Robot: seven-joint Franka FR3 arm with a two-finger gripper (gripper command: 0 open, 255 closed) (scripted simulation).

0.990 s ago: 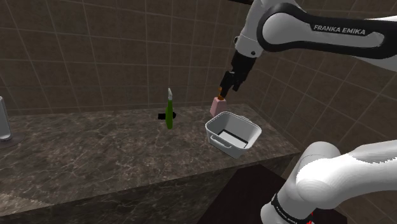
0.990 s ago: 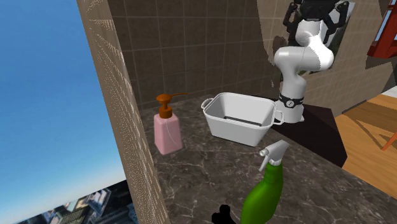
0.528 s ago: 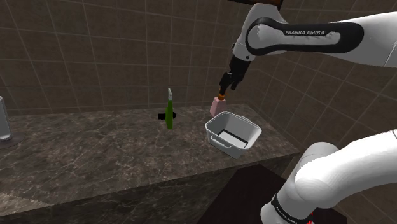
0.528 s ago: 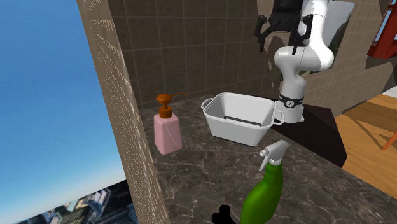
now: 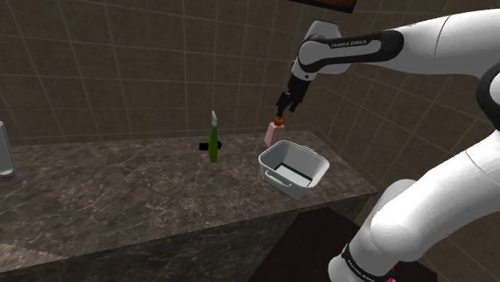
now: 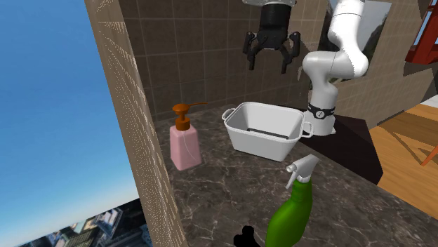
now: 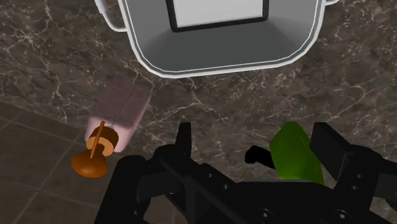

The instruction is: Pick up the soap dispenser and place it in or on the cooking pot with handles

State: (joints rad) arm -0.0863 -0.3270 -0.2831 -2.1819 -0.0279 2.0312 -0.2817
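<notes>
The shoulder view stands back beside the stand (image 5: 304, 248), looking down across the counter (image 5: 120, 184) toward the tiled corner. The second exterior view sits low and close on the counter, behind the bottle (image 6: 291, 210), facing the arm (image 6: 337, 67). The wrist view looks straight down from near above. All three share pot (image 5: 300, 188), dispenser (image 5: 275, 132) and bottle.

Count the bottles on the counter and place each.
2. The pink soap dispenser stands beside the white pot; the green spray bottle stands farther along the counter. Grey thing at the shoulder view's left edge: unclear.
</notes>
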